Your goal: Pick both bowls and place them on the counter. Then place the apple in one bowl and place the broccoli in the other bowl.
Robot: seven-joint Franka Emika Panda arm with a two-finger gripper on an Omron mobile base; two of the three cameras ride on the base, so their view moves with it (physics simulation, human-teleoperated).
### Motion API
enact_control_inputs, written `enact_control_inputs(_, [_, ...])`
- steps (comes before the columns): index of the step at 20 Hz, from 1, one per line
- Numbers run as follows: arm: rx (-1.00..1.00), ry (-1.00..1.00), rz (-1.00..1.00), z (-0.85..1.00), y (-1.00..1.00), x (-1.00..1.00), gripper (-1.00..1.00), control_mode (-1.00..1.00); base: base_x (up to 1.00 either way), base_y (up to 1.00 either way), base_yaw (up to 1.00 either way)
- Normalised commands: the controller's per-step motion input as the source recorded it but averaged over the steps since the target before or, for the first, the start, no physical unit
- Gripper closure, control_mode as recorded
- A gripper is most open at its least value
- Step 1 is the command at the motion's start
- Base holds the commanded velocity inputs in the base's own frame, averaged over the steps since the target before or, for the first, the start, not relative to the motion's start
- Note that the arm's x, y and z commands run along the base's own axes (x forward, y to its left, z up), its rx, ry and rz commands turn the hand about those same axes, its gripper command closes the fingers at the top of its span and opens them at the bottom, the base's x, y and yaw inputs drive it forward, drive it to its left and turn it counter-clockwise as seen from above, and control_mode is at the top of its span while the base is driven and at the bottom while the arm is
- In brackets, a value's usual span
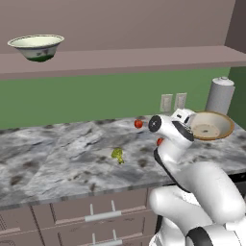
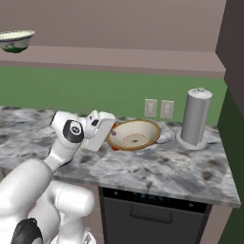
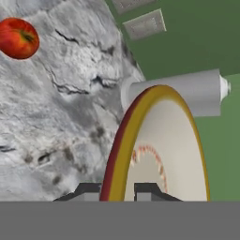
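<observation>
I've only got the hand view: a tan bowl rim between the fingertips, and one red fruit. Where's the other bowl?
Observer: The green-patterned bowl sits on the mauve shelf above the counter, far to the arm's left.
Operator: And the broccoli?
Observer: The broccoli lies on the counter, left of the gripper that grips the tan bowl, and touches neither fruit.
Operator: Neither? There are two?
Observer: Yes. A second red fruit sits close by the arm, nearer the counter's front edge than the first red fruit.
</observation>
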Motion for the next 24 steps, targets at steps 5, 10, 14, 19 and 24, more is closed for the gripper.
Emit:
enact_control_inputs(5, [0.04, 0.05, 0.00, -0.50, -0.20, 0.21, 1.00, -1.00, 0.00, 0.00, 0.00])
enact_control_inputs(10, [0.05, 0.01, 0.00, -0.56, -0.18, 0.24, 1.00, -1.00, 0.00, 0.00, 0.00])
enact_control_inputs(14, [0.06, 0.00, 0.00, -0.54, -0.12, 0.18, 1.00, -1.00, 0.00, 0.00, 0.00])
enact_control_inputs(19, [0.04, 0.00, 0.00, -0.44, -0.16, 0.13, 1.00, -1.00, 0.00, 0.00, 0.00])
enact_control_inputs(24, [0.03, 0.00, 0.00, -0.23, -0.05, 0.00, 1.00, -1.00, 0.00, 0.00, 0.00])
